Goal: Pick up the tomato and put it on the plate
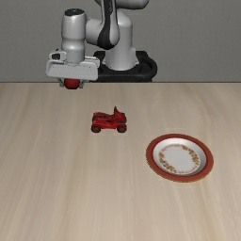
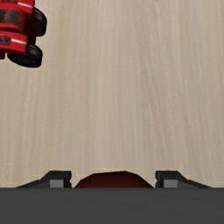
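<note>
My gripper (image 1: 72, 87) hangs above the far left of the wooden table, shut on the red tomato (image 1: 72, 84), which shows between the fingers. In the wrist view the tomato's dark red top (image 2: 111, 181) bulges between my two fingertips (image 2: 59, 179). The plate (image 1: 179, 156), white with a red patterned rim, lies on the table at the exterior view's right, well forward of my gripper.
A small red toy vehicle (image 1: 109, 120) with black wheels stands on the table between my gripper and the plate; in the wrist view the toy vehicle (image 2: 19, 31) sits ahead of the fingers. The robot base (image 1: 122, 56) stands at the table's far edge.
</note>
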You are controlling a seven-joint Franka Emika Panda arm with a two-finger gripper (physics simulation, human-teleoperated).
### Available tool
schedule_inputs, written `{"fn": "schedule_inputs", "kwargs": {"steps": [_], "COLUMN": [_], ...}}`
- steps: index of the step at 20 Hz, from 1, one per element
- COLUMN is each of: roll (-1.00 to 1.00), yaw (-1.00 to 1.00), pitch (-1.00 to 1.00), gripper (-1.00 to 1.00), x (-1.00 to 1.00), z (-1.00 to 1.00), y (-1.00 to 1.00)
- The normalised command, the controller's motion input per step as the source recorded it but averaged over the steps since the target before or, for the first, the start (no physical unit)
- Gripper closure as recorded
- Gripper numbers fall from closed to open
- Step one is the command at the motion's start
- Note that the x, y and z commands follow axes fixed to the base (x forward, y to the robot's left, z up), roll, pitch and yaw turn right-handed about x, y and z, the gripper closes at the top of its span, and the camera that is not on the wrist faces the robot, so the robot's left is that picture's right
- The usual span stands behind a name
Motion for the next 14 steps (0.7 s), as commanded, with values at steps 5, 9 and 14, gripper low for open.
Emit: {"fn": "schedule_inputs", "kwargs": {"steps": [5, 9, 14], "roll": [0.00, 0.00, 0.00], "yaw": [0.00, 0.00, 0.00], "pitch": [0.00, 0.00, 0.00], "gripper": [1.00, 1.00, 1.00], "x": [1.00, 1.00, 1.00], "z": [0.00, 0.00, 0.00], "y": [0.00, 0.00, 0.00]}}
